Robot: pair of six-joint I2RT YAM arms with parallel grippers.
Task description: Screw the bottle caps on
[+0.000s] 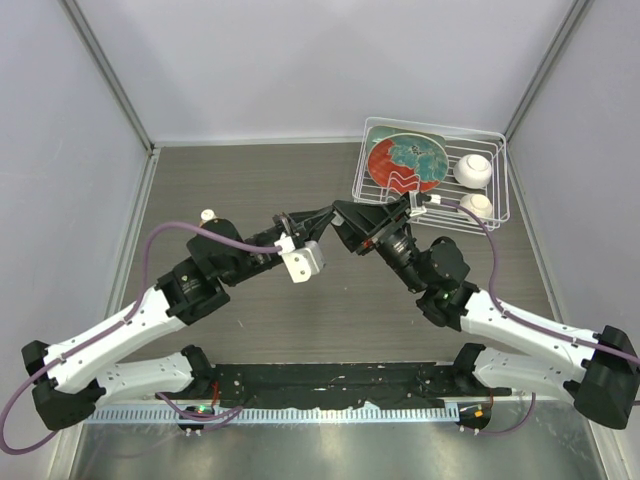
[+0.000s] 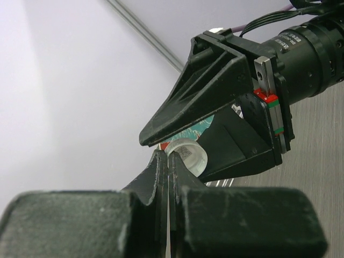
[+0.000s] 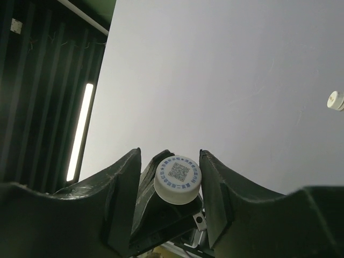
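At mid-frame in the top view, both arms meet nose to nose above the table [image 1: 300, 325]. Seen from its own wrist, the left gripper [image 2: 165, 159] has its fingers pressed flat together, and the cap [image 3: 178, 179], white with a blue printed code on its face, sits right at their tips, off the table; it looks pinched by its rim, though the contact itself is hidden. From the right wrist, the right gripper [image 3: 171, 156] has its jaws standing either side of that cap, close against it; whether they bear on it I cannot tell. A small bottle with a white cap [image 1: 208, 214] stands on the table at left of centre, beside the left arm's cable. At upper right stands a wire rack [image 1: 503, 190] holding a red-and-teal plate [image 1: 405, 160] and two white bowls or cups.
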